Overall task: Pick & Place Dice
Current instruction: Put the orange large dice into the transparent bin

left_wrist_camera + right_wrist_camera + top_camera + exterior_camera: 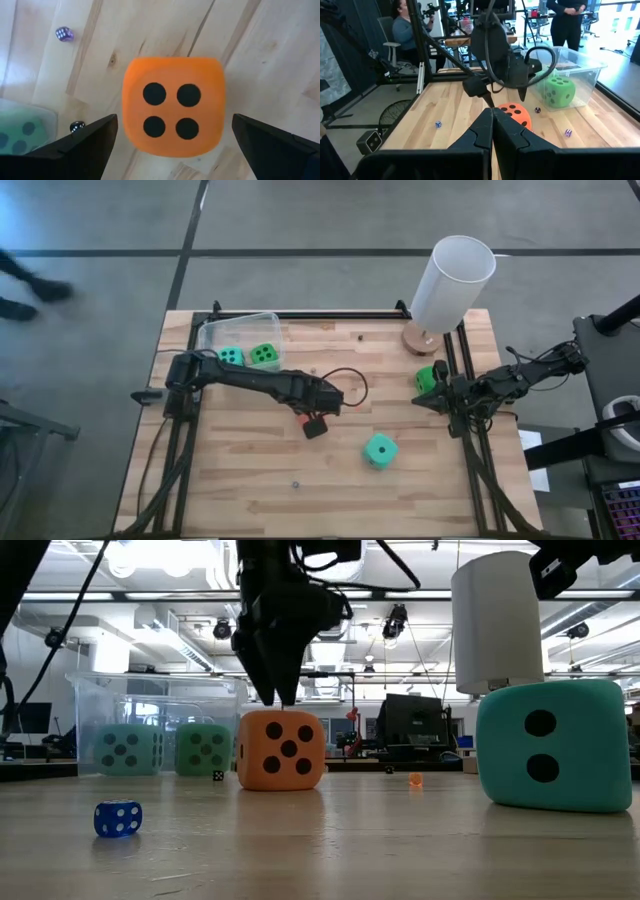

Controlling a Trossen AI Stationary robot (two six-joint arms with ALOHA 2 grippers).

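Orange die (174,114) on the bare wooden table (240,490) near its middle, four pips up, almost wholly hidden under the left gripper (316,423) in the high view; seen whole only in the left wrist and low views. Left gripper poised directly above it, fingers (85,145) spread wide to either side, not touching, holding nothing. Teal die (379,450) loose on the table toward the front right, looming large and whole near the right edge in the low view. Two more dice, one teal (231,356) and one green (264,355), inside the clear plastic tub (215,330) at the back left, blurred through its wall in the low view. Another green die (426,377) partly hidden behind the right gripper (436,398), parked at the right edge, fingers pressed together and empty. Tiny blue die (118,819) plain in the low view, barely a speck from above. White cylinder (452,282) at the back right. No readable writing anywhere. People visible beyond the table in the right wrist view and, legs only, in the high view.
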